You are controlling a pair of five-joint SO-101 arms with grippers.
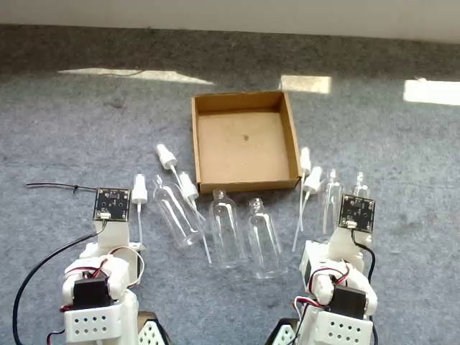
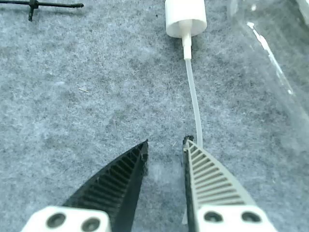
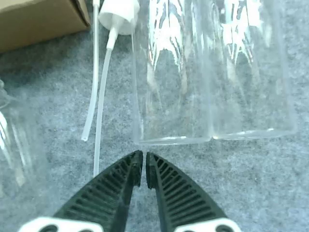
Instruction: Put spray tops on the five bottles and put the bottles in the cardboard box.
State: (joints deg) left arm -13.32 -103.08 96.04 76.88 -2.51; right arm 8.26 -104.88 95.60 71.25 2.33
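The open cardboard box (image 1: 208, 106) lies at the middle of the grey carpet. Several clear bottles lie on their sides in front of it, three (image 1: 224, 230) between the arms and two (image 1: 330, 201) by the right arm. White spray tops (image 1: 166, 154) with thin tubes lie loose on both sides of the box. My left gripper (image 2: 165, 145) is open a little and holds nothing; a spray top (image 2: 186, 17) lies ahead, its tube reaching the pale finger (image 2: 207, 179). My right gripper (image 3: 143, 157) is shut and empty, just short of the bases of two bottles (image 3: 171, 72).
A black cable tie (image 1: 54, 187) lies on the carpet left of the left arm. The box corner (image 3: 38, 19) and two tubes of spray tops (image 3: 118, 14) sit beside the right gripper's bottles. Another bottle (image 2: 270, 72) lies beside the left gripper.
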